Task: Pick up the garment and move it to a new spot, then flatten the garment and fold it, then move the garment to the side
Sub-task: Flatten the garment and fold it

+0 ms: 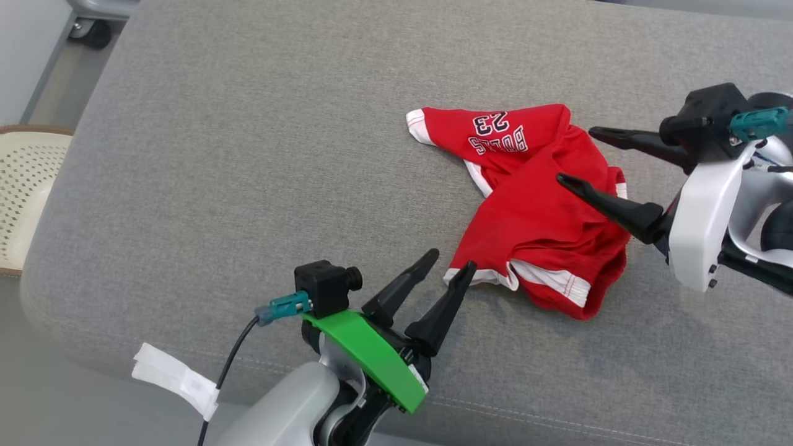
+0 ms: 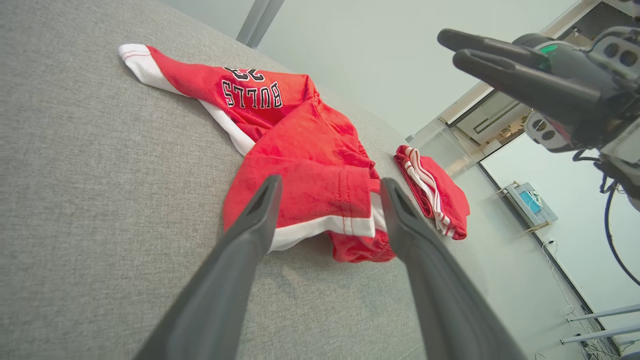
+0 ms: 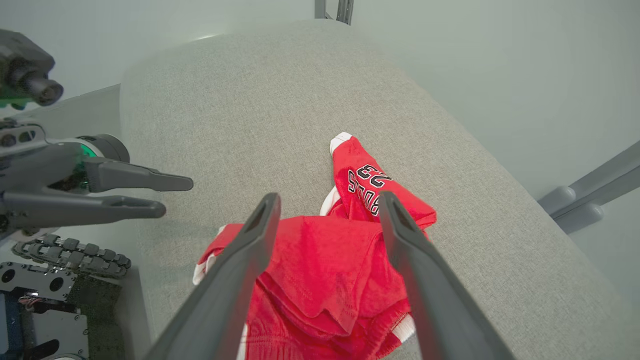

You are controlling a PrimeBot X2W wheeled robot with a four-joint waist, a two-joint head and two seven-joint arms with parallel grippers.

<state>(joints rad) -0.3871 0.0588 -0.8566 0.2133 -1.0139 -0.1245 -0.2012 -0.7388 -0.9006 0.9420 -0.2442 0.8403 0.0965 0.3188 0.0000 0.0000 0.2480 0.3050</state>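
Observation:
The garment [image 1: 533, 210] is red with white trim and the print "BULLS 23", and it lies crumpled on the grey cushion [image 1: 248, 155]. My left gripper [image 1: 452, 260] stands open at the garment's near left corner, one fingertip at the white hem. From the right, my right gripper [image 1: 576, 155] hovers open over the garment's right part. In the left wrist view the garment [image 2: 300, 150] lies just beyond the open left gripper [image 2: 330, 184], with the right gripper [image 2: 450, 45] above it. In the right wrist view the garment [image 3: 325, 260] shows between and under the open right gripper [image 3: 329, 196], and the left gripper [image 3: 175, 195] is at the left.
A second, folded red cloth with white stripes [image 2: 435, 195] lies close beyond the garment. A beige perforated basket [image 1: 25, 186] stands off the cushion's left edge, and a caster wheel [image 1: 93, 34] is at the far left. The cushion's near edge runs under my left arm.

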